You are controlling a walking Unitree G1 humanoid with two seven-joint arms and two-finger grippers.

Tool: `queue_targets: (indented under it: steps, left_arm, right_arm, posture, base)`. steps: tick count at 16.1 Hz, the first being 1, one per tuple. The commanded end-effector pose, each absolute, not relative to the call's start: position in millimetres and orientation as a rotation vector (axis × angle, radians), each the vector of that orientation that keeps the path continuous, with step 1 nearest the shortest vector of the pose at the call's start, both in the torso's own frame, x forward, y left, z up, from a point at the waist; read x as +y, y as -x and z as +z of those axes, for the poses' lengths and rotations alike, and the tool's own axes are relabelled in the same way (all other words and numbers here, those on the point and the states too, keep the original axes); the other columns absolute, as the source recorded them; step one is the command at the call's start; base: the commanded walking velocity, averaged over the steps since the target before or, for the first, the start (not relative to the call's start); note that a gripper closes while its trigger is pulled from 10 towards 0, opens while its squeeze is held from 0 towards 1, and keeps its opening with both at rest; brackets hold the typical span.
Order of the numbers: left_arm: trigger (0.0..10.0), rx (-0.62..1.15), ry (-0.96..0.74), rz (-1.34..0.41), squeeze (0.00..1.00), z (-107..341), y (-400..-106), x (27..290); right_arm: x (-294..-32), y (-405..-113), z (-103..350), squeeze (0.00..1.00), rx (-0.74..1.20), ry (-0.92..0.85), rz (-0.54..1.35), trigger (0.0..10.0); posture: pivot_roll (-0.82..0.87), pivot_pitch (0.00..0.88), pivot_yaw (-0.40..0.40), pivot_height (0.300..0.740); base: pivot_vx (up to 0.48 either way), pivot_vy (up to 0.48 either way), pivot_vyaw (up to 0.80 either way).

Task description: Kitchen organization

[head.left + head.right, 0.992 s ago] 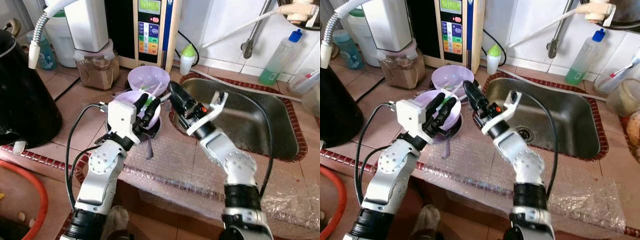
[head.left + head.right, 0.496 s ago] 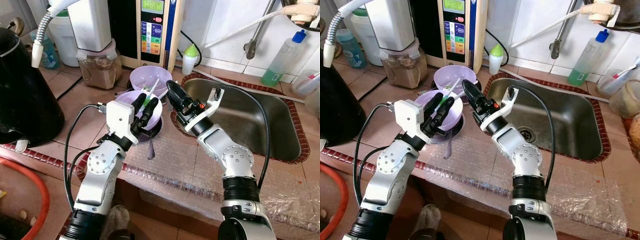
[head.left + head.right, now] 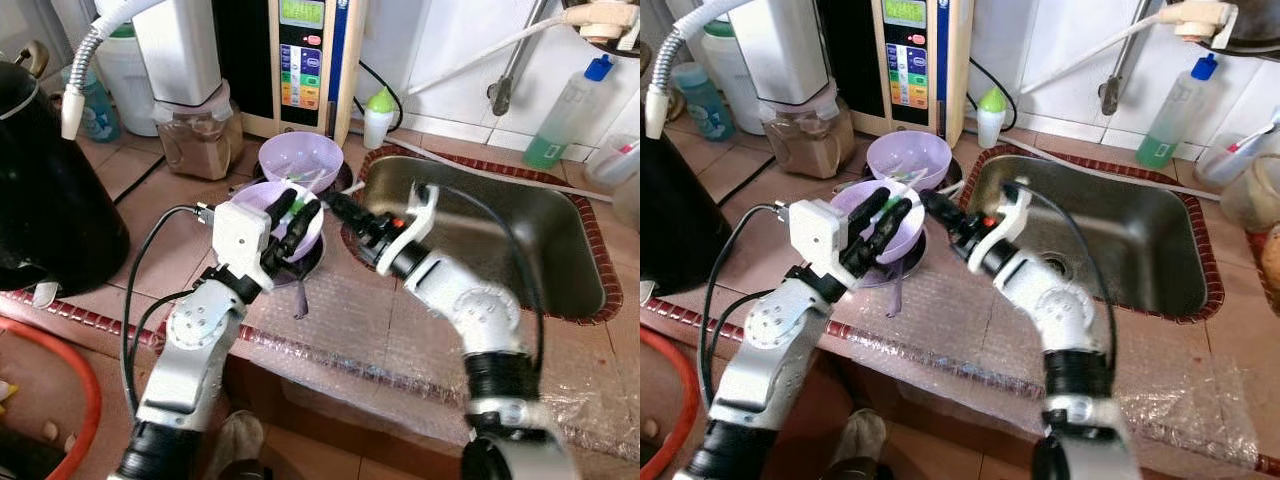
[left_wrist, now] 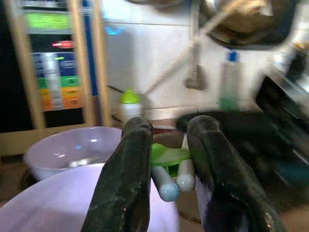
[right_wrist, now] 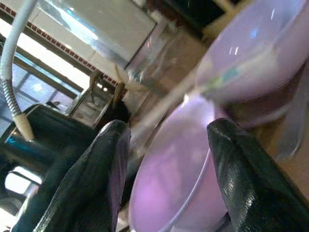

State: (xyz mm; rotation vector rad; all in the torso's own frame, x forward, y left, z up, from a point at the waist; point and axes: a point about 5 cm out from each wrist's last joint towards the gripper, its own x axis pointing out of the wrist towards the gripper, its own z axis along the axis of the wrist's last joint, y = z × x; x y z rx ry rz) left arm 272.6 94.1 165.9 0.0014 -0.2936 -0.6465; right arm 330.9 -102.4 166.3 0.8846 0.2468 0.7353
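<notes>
From the head views, two pale lilac plastic bowls sit on the tiled counter just left of the steel sink (image 3: pixel 560 240). The near bowl (image 3: pixel 262 200) rests on a dark plate (image 3: pixel 908 262); the far bowl (image 3: pixel 298 158) stands behind it, close to the water dispenser panel (image 3: pixel 300 60). The left gripper (image 3: pixel 291 222) is over the near bowl's rim, its fingers only slightly apart around light utensil handles. The right gripper (image 3: pixel 938 212) reaches in from the sink side toward the same rim; it is blurred there, so I cannot tell its fingers from these views.

In the left wrist view, the black fingers (image 4: pixel 126 179) sit close on either side of two whitish handles (image 4: pixel 170 179) and a green spoon (image 4: pixel 166 155); whether they press on them I cannot tell.

In the right wrist view, the fingers (image 5: pixel 104 159) are spread wide, with the near bowl's glossy, translucent lilac inside (image 5: pixel 174 193) between them.
</notes>
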Motion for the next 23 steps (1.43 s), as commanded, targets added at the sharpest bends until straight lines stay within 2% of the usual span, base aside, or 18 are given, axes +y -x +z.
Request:
queue_targets:
  steps: [1,3,4,5,6,7,9,14,15,17,23]
  left_arm:
    - [0.0,-0.295,-0.010,-0.687,0.00,166.7,-268.2,92.2]
    - [0.0,-0.292,-0.009,-0.684,0.00,165.5,-267.1,92.6]
    - [0.0,-0.293,-0.002,-0.670,0.00,165.5,-267.1,92.2]
    - [0.0,-0.293,0.001,-0.662,0.00,165.1,-267.5,92.3]
    - [0.0,-0.292,0.004,-0.655,0.00,164.7,-267.7,92.3]
    - [0.0,-0.292,0.006,-0.650,0.00,164.5,-268.7,92.2]
    - [0.0,-0.296,0.008,-0.627,0.00,164.2,-271.8,92.7]
    - [0.0,-0.306,0.001,-0.592,0.00,163.1,-275.7,94.8]
    - [0.7,-0.310,0.000,-0.581,0.00,163.7,-277.5,95.5]
    - [1.4,-0.312,0.001,-0.574,0.00,163.1,-278.2,96.1]
    - [1.7,-0.313,0.005,-0.598,0.00,161.0,-279.0,90.2]
  right_arm:
    - [-103.2,-336.0,175.4,0.00,0.218,-0.865,0.738,10.0]
    - [-101.3,-340.3,176.6,0.00,0.191,-0.912,0.692,10.0]
    - [-93.6,-340.1,179.3,0.00,0.159,-0.991,0.678,10.0]
    - [-89.8,-339.2,180.6,0.00,0.146,-1.037,0.672,9.6]
    - [-87.3,-337.5,181.1,0.00,0.141,-1.080,0.668,6.5]
    - [-84.1,-335.3,180.4,0.00,0.144,-1.115,0.670,0.0]
    - [-76.4,-330.0,179.2,0.00,0.152,-1.157,0.665,0.0]
    - [-81.8,-324.6,176.4,0.00,0.157,-1.194,0.626,0.0]
    - [-85.0,-324.3,175.6,0.00,0.155,-1.198,0.616,0.0]
    - [-86.8,-323.5,173.8,0.00,0.156,-1.206,0.599,0.0]
    - [-81.3,-323.1,172.8,0.00,0.164,-1.226,0.601,0.0]
  posture:
    - [0.05,0.000,0.021,0.740]
    - [0.06,0.000,0.021,0.740]
    - [0.06,0.000,0.018,0.740]
    - [0.06,0.000,0.017,0.740]
    - [0.06,0.000,0.015,0.740]
    - [0.06,0.000,0.014,0.740]
    - [0.06,0.000,0.009,0.740]
    - [0.05,0.000,-0.001,0.740]
    - [0.04,0.000,-0.002,0.740]
    - [0.04,0.000,-0.001,0.740]
    - [0.04,0.000,0.001,0.740]
  base:
    - [0.000,0.000,0.00]
    - [0.000,0.000,0.00]
    - [0.000,0.000,0.00]
    - [0.000,0.000,0.00]
    - [0.000,0.000,0.00]
    - [0.000,0.000,0.00]
    - [0.000,0.000,0.00]
    - [0.000,0.000,0.00]
    - [0.000,0.000,0.00]
    - [0.000,0.000,0.00]
    - [0.000,0.000,0.00]
